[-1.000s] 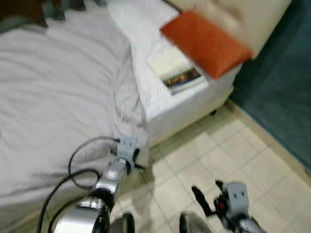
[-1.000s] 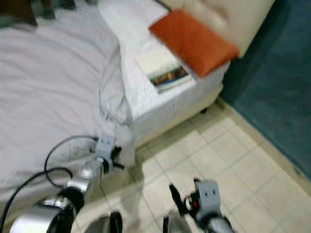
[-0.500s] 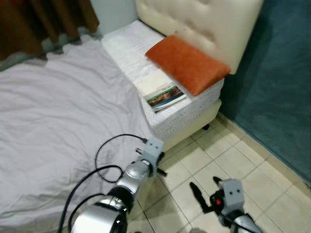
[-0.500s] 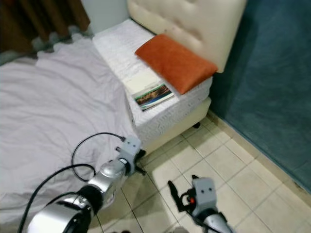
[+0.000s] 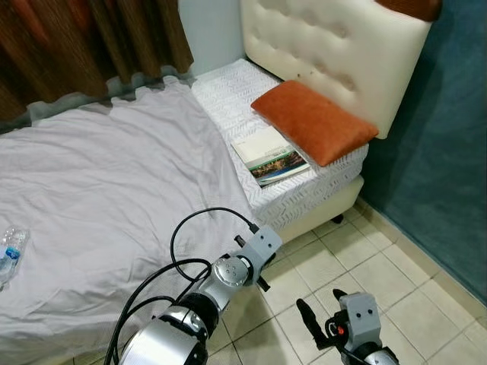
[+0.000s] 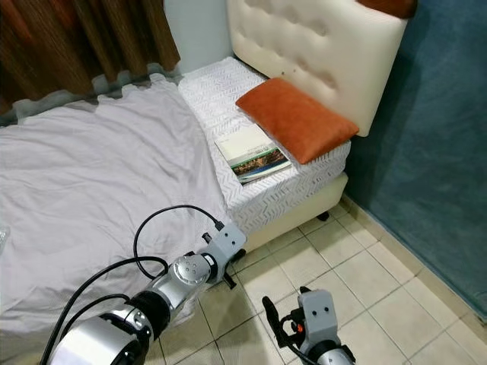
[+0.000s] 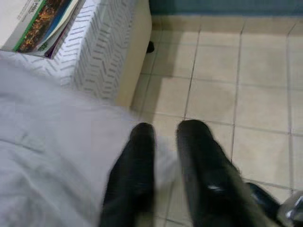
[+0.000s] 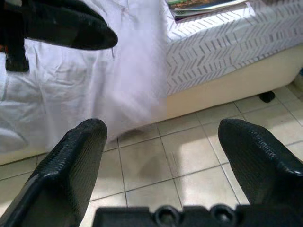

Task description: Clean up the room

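A book [image 5: 270, 156] with a colourful cover lies on the white mattress [image 5: 228, 95] beside an orange pillow [image 5: 313, 122]. A clear plastic bottle [image 5: 9, 247] rests on the rumpled grey sheet [image 5: 114, 190] at the far left. My left gripper [image 7: 165, 135] hangs by the sheet's hanging edge above the floor tiles, its fingers close together with nothing between them. My right gripper [image 8: 165, 137] is low over the tiles near the bed's corner, open wide and empty.
The cream tufted headboard [image 5: 335, 53] stands against a blue wall [image 5: 449, 137], with a brown rail [image 5: 411, 6] on top of it. Brown curtains [image 5: 84, 38] hang behind the bed. Beige tile floor [image 5: 411, 289] runs between bed and wall.
The camera has tilted up and the blur has cleared, bringing the curtains, headboard top and bottle into view. Both arms stay low, but the left has moved and turned while the right has shifted only a little.
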{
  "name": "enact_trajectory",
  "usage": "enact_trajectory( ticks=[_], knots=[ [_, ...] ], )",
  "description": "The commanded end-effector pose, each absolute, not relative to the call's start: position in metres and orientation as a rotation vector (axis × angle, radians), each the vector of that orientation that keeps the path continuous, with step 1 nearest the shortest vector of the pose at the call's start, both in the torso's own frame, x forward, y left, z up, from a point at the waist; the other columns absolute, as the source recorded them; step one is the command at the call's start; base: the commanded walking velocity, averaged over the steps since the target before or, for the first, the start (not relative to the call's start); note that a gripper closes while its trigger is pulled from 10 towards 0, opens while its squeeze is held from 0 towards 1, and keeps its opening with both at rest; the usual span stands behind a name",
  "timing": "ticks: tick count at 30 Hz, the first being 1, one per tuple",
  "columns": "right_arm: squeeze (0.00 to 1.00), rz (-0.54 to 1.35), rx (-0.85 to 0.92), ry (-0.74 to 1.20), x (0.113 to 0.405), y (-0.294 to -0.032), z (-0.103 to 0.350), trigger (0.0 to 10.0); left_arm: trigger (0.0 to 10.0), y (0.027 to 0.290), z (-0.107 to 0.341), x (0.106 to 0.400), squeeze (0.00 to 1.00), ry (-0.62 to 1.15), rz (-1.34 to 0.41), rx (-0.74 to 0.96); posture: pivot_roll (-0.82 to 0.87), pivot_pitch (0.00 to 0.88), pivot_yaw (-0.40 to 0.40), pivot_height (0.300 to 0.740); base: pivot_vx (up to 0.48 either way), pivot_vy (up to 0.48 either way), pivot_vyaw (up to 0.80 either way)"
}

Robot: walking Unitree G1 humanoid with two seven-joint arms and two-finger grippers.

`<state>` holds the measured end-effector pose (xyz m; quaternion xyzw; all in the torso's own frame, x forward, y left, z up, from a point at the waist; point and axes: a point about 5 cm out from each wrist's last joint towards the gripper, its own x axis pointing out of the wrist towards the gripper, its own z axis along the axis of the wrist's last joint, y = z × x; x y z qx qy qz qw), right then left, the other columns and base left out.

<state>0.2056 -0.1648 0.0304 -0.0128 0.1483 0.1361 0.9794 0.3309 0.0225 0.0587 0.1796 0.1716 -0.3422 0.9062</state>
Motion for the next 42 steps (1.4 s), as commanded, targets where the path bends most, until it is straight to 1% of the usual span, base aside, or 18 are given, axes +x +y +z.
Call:
enact_trajectory(
  ticks=[1,6,10,12,13,16,17,19,20,21,22,23,24,25,26,28,35,42],
  knots=[
    [0.00,0.283,-0.027,0.314,0.205,-0.163,0.026,10.0,10.0,-0.034,0.066,0.310,1.00,0.332,-0.827,0.261,-0.25,0.142,0.084,0.740,0.000,0.000,0.00],
    [0.00,0.300,-0.033,0.303,0.217,-0.162,0.027,10.0,10.0,-0.052,0.105,0.324,1.00,0.213,-0.809,0.072,-0.20,0.115,0.063,0.740,0.000,0.000,0.00],
    [0.00,0.303,-0.034,0.301,0.218,-0.162,0.027,10.0,10.0,-0.052,0.108,0.326,1.00,0.204,-0.803,0.061,-0.20,0.115,0.063,0.740,0.000,0.000,0.00],
    [0.00,0.301,-0.015,0.279,0.229,-0.159,0.031,10.0,10.0,-0.025,0.107,0.337,1.00,0.168,-0.749,0.035,-0.15,0.064,0.055,0.740,0.000,0.000,0.00],
    [0.00,0.301,-0.015,0.279,0.229,-0.159,0.031,10.0,10.0,-0.025,0.107,0.337,1.00,0.168,-0.749,0.035,-0.15,0.064,0.055,0.740,0.000,0.000,0.00],
    [0.00,0.227,0.107,0.205,0.254,-0.158,0.046,10.0,10.0,0.099,0.076,0.345,1.00,0.150,-0.429,0.010,-0.05,0.000,0.021,0.740,0.000,0.000,0.00],
    [0.00,0.209,0.128,0.197,0.258,-0.160,0.047,10.0,10.0,0.120,0.072,0.342,1.00,0.146,-0.368,0.012,-0.03,0.000,0.014,0.740,0.000,0.000,0.00],
    [0.00,0.185,0.143,0.194,0.263,-0.164,0.047,10.0,10.0,0.141,0.068,0.336,0.97,0.140,-0.295,0.029,0.02,0.000,-0.008,0.740,0.000,0.000,0.00],
    [0.00,0.168,0.154,0.189,0.264,-0.166,0.047,10.0,10.0,0.154,0.067,0.331,0.84,0.128,-0.252,0.044,0.02,0.000,-0.008,0.740,0.000,0.000,0.00],
    [0.00,0.150,0.170,0.186,0.266,-0.170,0.047,10.0,10.0,0.165,0.065,0.324,0.14,0.121,-0.215,0.053,0.06,0.000,-0.026,0.740,0.000,0.000,0.00],
    [0.00,0.130,0.188,0.179,0.267,-0.173,0.047,10.0,10.0,0.176,0.065,0.314,0.00,0.105,-0.179,0.067,0.08,0.000,-0.033,0.740,0.000,0.000,0.00],
    [0.00,0.130,0.188,0.179,0.267,-0.173,0.047,10.0,10.0,0.176,0.065,0.314,0.00,0.105,-0.179,0.067,0.08,0.000,-0.033,0.740,0.000,0.000,0.00],
    [0.00,0.118,0.198,0.174,0.267,-0.175,0.047,10.0,10.0,0.183,0.066,0.304,0.00,0.086,-0.156,0.086,0.10,0.000,-0.045,0.740,0.000,0.000,0.00],
    [0.00,0.094,0.198,0.153,0.265,-0.180,0.048,10.0,10.0,0.191,0.068,0.283,0.00,0.066,-0.134,0.135,0.13,0.000,-0.062,0.740,0.000,0.000,0.00],
    [0.00,0.094,0.198,0.153,0.265,-0.180,0.048,10.0,10.0,0.191,0.068,0.283,0.00,0.066,-0.134,0.135,0.13,0.000,-0.062,0.740,0.000,0.000,0.00],
    [0.00,0.059,0.189,0.133,0.260,-0.184,0.048,10.0,10.0,0.192,0.073,0.261,0.00,0.048,-0.146,0.165,0.15,0.000,-0.075,0.740,0.000,0.000,0.00],
    [0.00,0.069,0.202,0.168,0.261,-0.180,0.040,10.0,10.0,0.190,0.070,0.260,0.00,0.092,-0.128,0.177,0.14,0.000,-0.076,0.740,0.000,0.000,0.48],
    [0.00,0.119,0.241,0.171,0.276,-0.179,0.047,10.0,10.0,0.173,0.078,0.265,0.00,0.102,-0.107,0.176,0.12,0.000,-0.093,0.740,0.000,0.000,0.49]
  ],
)
